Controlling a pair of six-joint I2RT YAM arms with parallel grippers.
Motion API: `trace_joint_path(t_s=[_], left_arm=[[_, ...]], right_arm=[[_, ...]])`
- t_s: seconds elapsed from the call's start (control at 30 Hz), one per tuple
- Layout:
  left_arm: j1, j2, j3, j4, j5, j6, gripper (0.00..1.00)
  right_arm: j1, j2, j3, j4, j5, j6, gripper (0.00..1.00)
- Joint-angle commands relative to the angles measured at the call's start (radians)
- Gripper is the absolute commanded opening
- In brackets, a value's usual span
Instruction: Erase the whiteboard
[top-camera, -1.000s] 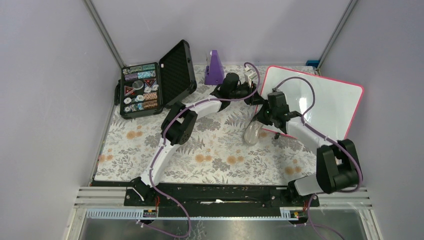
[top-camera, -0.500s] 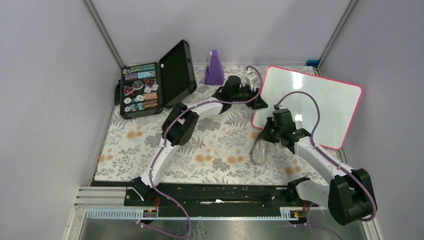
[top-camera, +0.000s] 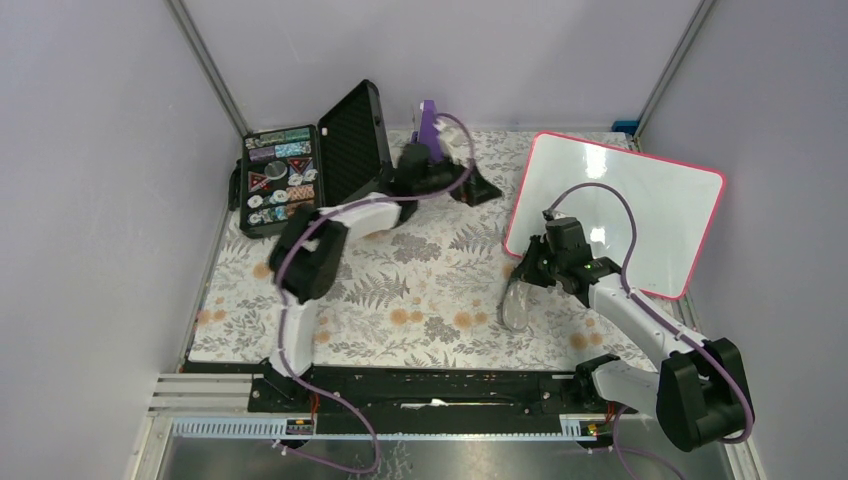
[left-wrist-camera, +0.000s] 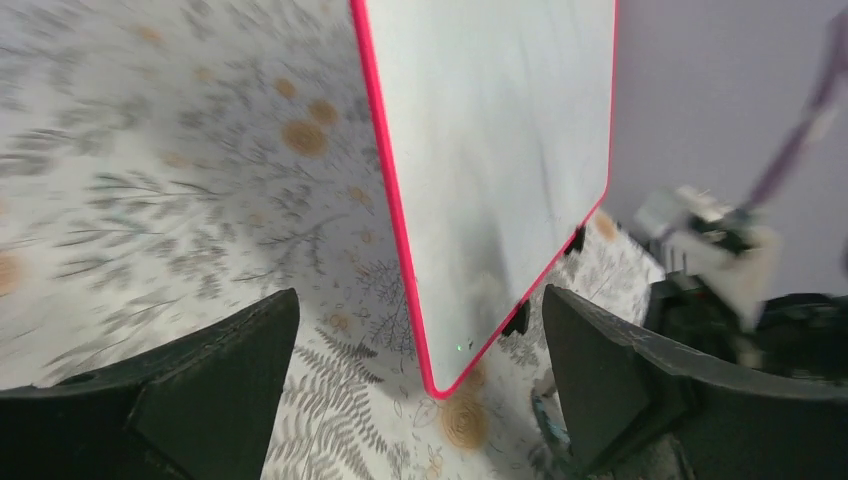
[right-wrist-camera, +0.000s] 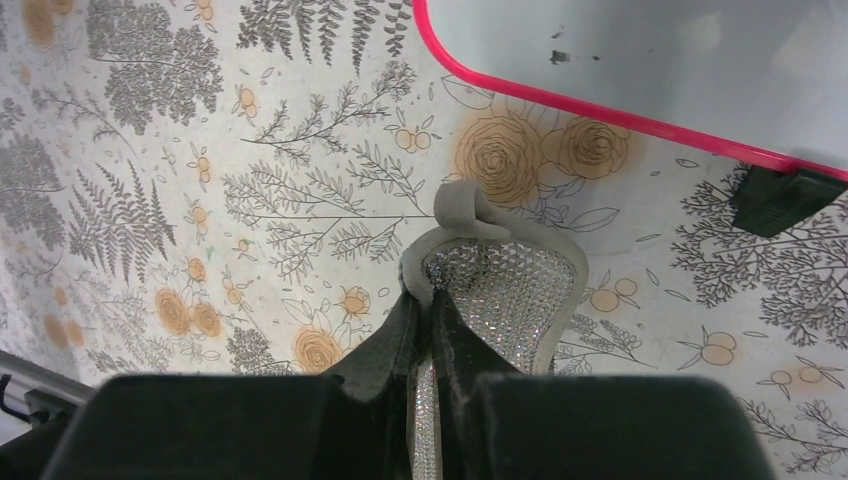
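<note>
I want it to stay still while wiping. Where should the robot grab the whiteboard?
Probably its left edge, coming from the left over the flowered cloth. The whiteboard is wide and flat, but its small black feet lift that thin pink rim off the cloth, so open jaws could close above and below it.

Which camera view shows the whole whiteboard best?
The top external view: the whiteboard shows nearly whole. The left wrist view shows part of its face and one corner; the right wrist view only a corner strip.
</note>
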Motion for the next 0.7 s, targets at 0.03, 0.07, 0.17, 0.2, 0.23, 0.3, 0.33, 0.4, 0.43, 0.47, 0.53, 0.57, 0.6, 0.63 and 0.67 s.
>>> trace_joint_path(t_s=[0.03, 0.07, 0.17, 0.2, 0.23, 0.3, 0.33, 0.4, 0.43, 0.47, 0.53, 0.57, 0.6, 0.63, 0.67], left_arm=[[0.094, -0.368, -0.256, 0.164, -0.112, -0.133, 0.99], [0.097, -0.425, -0.301, 0.128, -0.144, -0.136, 0.99], [0.097, -0.591, -0.419, -0.035, -0.246, -0.147, 0.99], [0.099, -0.643, -0.457, -0.089, -0.271, -0.155, 0.99], [0.101, -0.690, -0.504, -0.134, -0.288, -0.160, 0.99], [0.102, -0.798, -0.573, -0.217, -0.317, -0.171, 0.99], [0.102, -0.851, -0.602, -0.254, -0.329, -0.172, 0.99], [0.102, -0.961, -0.649, -0.332, -0.339, -0.182, 0.99], [0.102, -1.033, -0.657, -0.377, -0.330, -0.181, 0.99], [0.102, -1.089, -0.657, -0.432, -0.318, -0.173, 0.99], [0.101, -1.195, -0.646, -0.543, -0.314, -0.155, 0.99], [0.102, -1.248, -0.634, -0.602, -0.326, -0.141, 0.99], [0.101, -1.297, -0.616, -0.672, -0.348, -0.120, 0.99], [0.101, -1.344, -0.595, -0.738, -0.376, -0.100, 0.99], [0.102, -1.383, -0.573, -0.798, -0.405, -0.084, 0.99]], right_arm=[[0.018, -0.005, 0.003, 0.044, -0.065, -0.015, 0.00], [0.028, 0.007, 0.003, 0.054, -0.070, -0.010, 0.00], [0.085, 0.043, -0.001, 0.105, -0.060, 0.023, 0.01], [0.107, 0.054, -0.001, 0.125, -0.054, 0.038, 0.01], [0.132, 0.068, -0.001, 0.148, -0.051, 0.052, 0.02], [0.180, 0.099, 0.005, 0.186, -0.035, 0.073, 0.02], [0.203, 0.116, 0.013, 0.201, -0.018, 0.079, 0.03], [0.238, 0.158, 0.039, 0.209, -0.004, 0.083, 0.03], [0.247, 0.180, 0.061, 0.203, -0.001, 0.080, 0.03], [0.257, 0.202, 0.081, 0.193, 0.005, 0.077, 0.03], [0.276, 0.238, 0.126, 0.177, 0.023, 0.070, 0.03], [0.281, 0.252, 0.140, 0.179, 0.026, 0.070, 0.03], [0.288, 0.267, 0.152, 0.189, 0.027, 0.073, 0.03], [0.292, 0.283, 0.164, 0.200, 0.026, 0.080, 0.04], [0.300, 0.304, 0.181, 0.208, 0.025, 0.088, 0.04]])
